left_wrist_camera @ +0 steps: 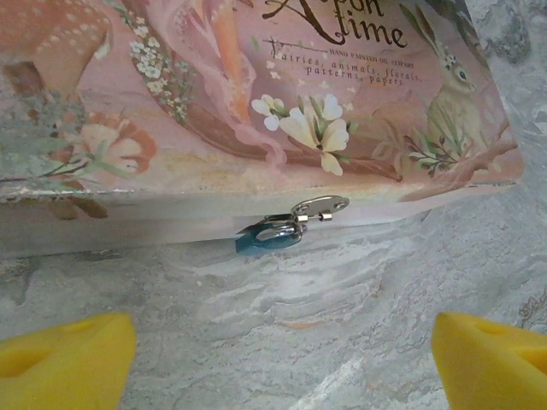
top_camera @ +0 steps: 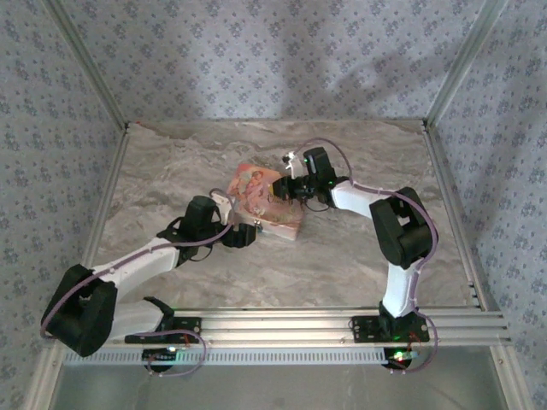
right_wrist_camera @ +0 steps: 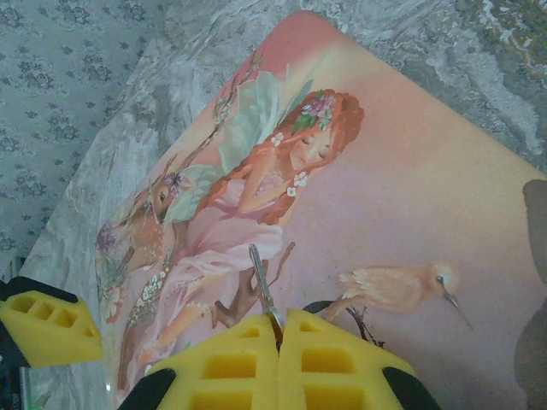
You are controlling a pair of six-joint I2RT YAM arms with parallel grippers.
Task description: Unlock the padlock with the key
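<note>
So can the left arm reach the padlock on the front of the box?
Probably yes: the open left tool faces the padlock on the box front, with bare table between them.

My top camera sits high behind my arm bases, looking down and forward over the whole tabletop (top_camera: 342,256), far enough back to take in both arms and the box (top_camera: 256,192). My left wrist camera rides low and close, facing the box's front wall past my left tool (left_wrist_camera: 282,363). My right wrist camera looks steeply down past my right tool (right_wrist_camera: 278,346) onto the lid, very near. All three views share the box, and both wrist views catch its pictured lid.
</note>
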